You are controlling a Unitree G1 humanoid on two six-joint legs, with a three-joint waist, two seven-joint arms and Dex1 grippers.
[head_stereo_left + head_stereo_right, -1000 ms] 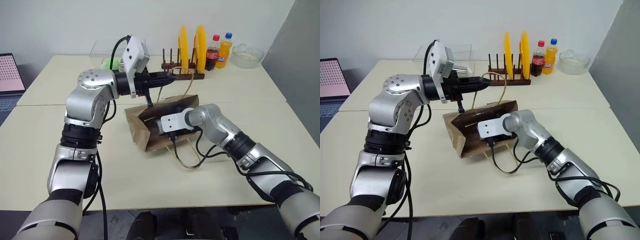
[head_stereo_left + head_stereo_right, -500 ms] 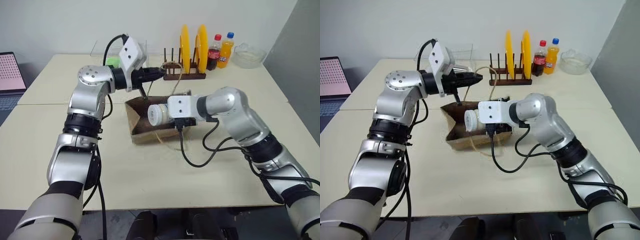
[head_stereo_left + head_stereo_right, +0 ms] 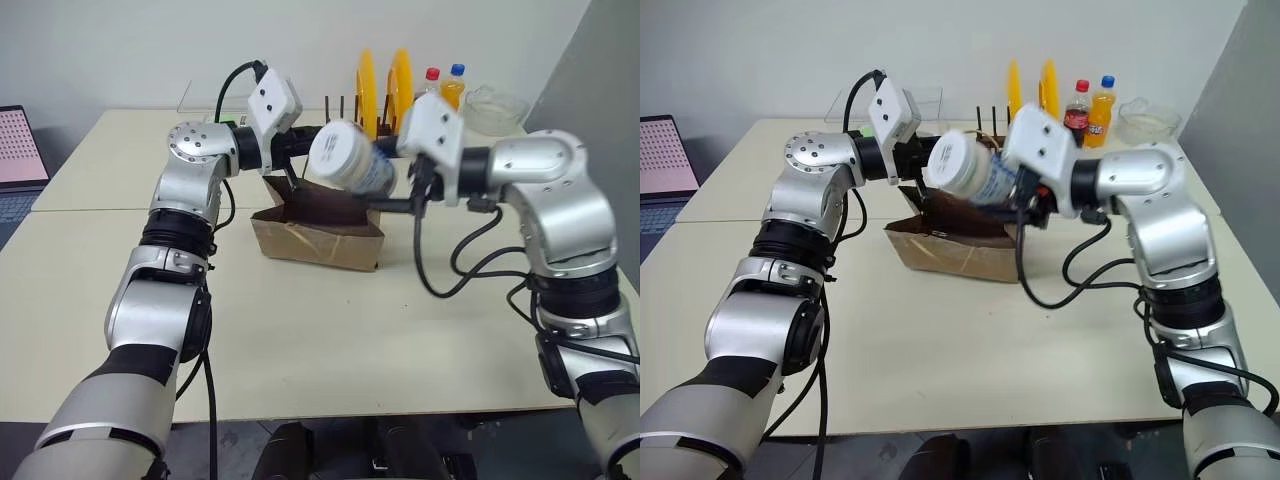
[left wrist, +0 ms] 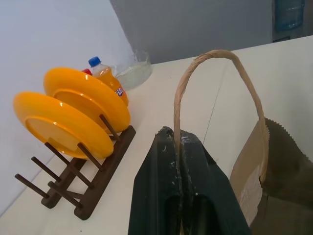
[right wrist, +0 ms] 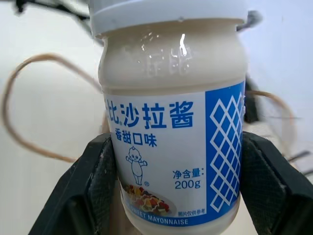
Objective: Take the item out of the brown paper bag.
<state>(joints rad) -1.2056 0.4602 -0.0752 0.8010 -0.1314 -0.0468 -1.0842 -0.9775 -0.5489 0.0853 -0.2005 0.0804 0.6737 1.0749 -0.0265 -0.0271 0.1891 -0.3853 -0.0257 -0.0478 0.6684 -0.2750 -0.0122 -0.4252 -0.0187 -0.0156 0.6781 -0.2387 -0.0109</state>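
White-capped jar [image 5: 171, 122], blue-and-white label: Chinese characters "沙拉酱" and "香甜口味", "净含量: 200g", "SWEET MAYONNAISE" along bottom edge. No other legible text on bottles or bag.

Bright, even indoor light w/ soft shadows; small glare on jar [image 5: 171, 122]; bg blurred.

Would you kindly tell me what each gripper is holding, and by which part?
The right gripper clamps the white-lidded jar of creamy salad dressing around its labelled body. The left gripper pinches a thin tan loop handle of the brown paper bag.
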